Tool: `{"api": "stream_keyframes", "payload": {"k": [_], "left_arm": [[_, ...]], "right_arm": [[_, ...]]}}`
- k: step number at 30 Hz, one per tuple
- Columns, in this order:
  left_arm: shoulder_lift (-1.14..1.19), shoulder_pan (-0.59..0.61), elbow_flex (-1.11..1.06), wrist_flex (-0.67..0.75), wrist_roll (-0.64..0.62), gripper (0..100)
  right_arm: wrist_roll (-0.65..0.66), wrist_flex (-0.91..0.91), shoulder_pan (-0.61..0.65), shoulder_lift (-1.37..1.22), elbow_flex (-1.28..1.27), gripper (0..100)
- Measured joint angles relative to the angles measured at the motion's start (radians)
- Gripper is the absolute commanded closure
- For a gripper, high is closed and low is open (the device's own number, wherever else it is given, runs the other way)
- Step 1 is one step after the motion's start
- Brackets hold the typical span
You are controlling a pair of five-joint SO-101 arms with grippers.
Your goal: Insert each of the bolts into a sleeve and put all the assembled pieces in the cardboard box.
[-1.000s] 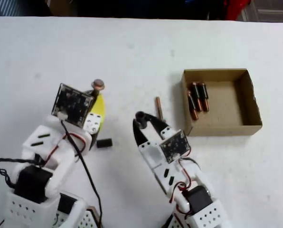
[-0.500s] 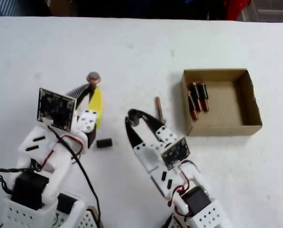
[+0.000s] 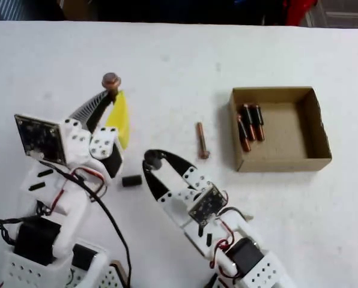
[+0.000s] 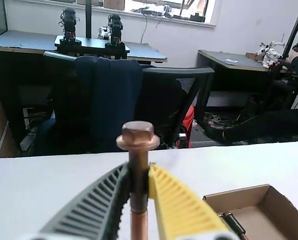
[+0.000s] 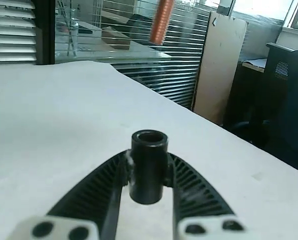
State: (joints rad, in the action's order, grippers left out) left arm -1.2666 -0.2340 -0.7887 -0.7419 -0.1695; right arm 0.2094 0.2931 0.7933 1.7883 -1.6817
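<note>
My left gripper (image 3: 109, 99) is shut on a copper bolt (image 3: 111, 80), held upright with its hex head on top; in the left wrist view the bolt (image 4: 136, 165) stands between the grey and yellow fingers (image 4: 174, 205). My right gripper (image 3: 152, 162) is shut on a black sleeve (image 3: 151, 161), hole upward, seen close in the right wrist view as the sleeve (image 5: 149, 165). The bolt's threaded tip (image 5: 161, 21) hangs above and beyond it. A loose bolt (image 3: 200, 141) and a loose black sleeve (image 3: 131, 180) lie on the table. The cardboard box (image 3: 311, 129) holds three assembled pieces (image 3: 249, 126).
The white table (image 3: 185, 66) stretches bare behind the arms. The box sits at the right, a little beyond the loose bolt. Both arm bases crowd the near edge.
The left gripper has lifted the bolt up and away to the left. The right gripper has swung left with its sleeve, away from the loose bolt.
</note>
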Motion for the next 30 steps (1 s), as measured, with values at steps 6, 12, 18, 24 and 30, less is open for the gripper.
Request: {"api": "stream_keyframes", "payload": {"k": [6, 12, 18, 24, 30], "left_arm": [[0.000, -0.069, 0.000, 0.000, -0.002, 98], [0.000, -0.074, 0.000, 0.000, -0.002, 98], [0.000, -0.074, 0.000, 0.000, -0.002, 98], [-0.002, -0.129, -0.005, -0.020, -0.005, 98], [-0.006, -0.138, -0.086, -0.020, -0.074, 98]], "right_arm": [[-0.055, 0.000, 0.000, 0.000, 0.000, 98.2], [-0.055, 0.000, -0.002, 0.000, 0.000, 98.2], [-0.055, 0.061, -0.003, 0.000, 0.000, 98.2], [-0.068, 0.063, -0.044, 0.000, 0.000, 98.2], [-0.068, 0.063, -0.048, 0.000, 0.000, 98.2]]}}
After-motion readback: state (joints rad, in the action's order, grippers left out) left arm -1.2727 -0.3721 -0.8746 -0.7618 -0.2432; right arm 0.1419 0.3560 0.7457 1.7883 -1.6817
